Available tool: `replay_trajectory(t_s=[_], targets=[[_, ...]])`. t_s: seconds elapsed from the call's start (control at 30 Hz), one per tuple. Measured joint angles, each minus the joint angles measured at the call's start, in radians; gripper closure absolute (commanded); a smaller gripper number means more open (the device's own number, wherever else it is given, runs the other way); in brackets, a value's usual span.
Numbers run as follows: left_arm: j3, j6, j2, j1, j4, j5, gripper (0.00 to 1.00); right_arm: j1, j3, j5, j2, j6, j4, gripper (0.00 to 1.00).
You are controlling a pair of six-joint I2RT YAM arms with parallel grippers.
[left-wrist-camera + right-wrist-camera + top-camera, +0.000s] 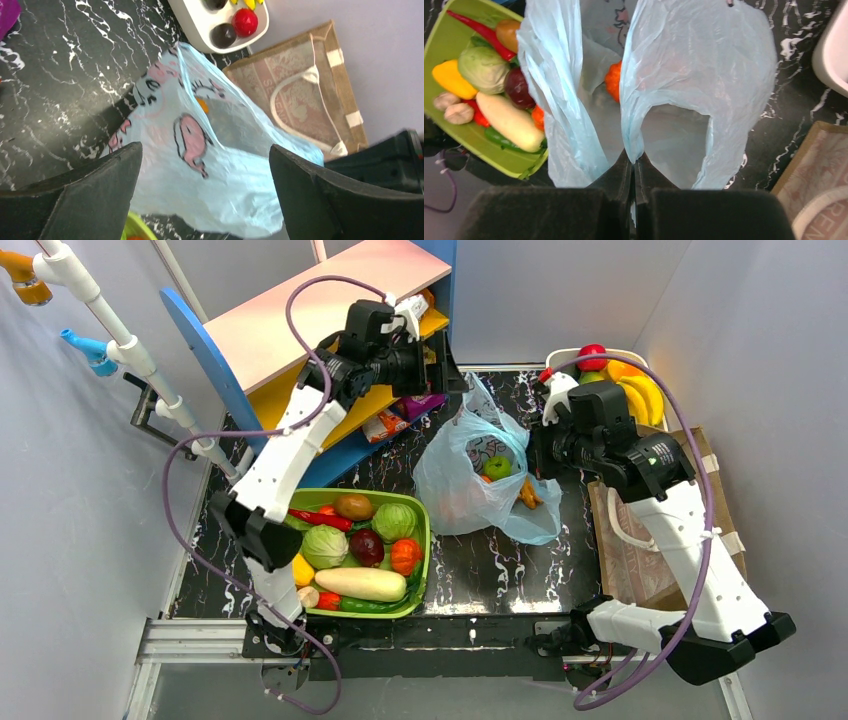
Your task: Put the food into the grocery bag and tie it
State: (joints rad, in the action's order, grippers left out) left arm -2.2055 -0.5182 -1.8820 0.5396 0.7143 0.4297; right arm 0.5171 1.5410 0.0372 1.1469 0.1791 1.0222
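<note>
Done: food [613,82] lies inside the grocery bag [694,65].
Right fingers [616,192]: pressed together, pinching a bag handle.
Left fingers [85,200]: spread, bag beyond them.
Remaining: tying.

The grocery bag [480,480] stands in the middle of the table [500,570], with an apple [497,467] in it. To its left is the vegetable basket [425,530], and behind the basket a shelf [300,320]. Right of the bag lies a tote bag [630,575], and behind that a fruit tray [197,22].
</note>
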Motion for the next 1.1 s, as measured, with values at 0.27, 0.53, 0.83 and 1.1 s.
replay_trajectory(t_s=[0.27,0.53,0.83,1.1], targets=[[0.155,0.143,0.264,0.153,0.100,-0.095,0.06,0.000,0.000,0.163,0.002,-0.003,-0.006,0.99],[0.344,0.212,0.422,0.236,0.090,-0.083,0.20,0.000,0.000,0.351,0.003,-0.007,-0.033,0.99],[0.559,0.332,0.445,0.289,-0.037,-0.058,0.31,0.000,-0.007,0.468,0.014,-0.034,-0.038,0.99],[0.703,0.484,0.517,0.321,-0.227,-0.064,0.37,0.000,-0.069,0.579,0.029,-0.052,-0.052,0.99]])
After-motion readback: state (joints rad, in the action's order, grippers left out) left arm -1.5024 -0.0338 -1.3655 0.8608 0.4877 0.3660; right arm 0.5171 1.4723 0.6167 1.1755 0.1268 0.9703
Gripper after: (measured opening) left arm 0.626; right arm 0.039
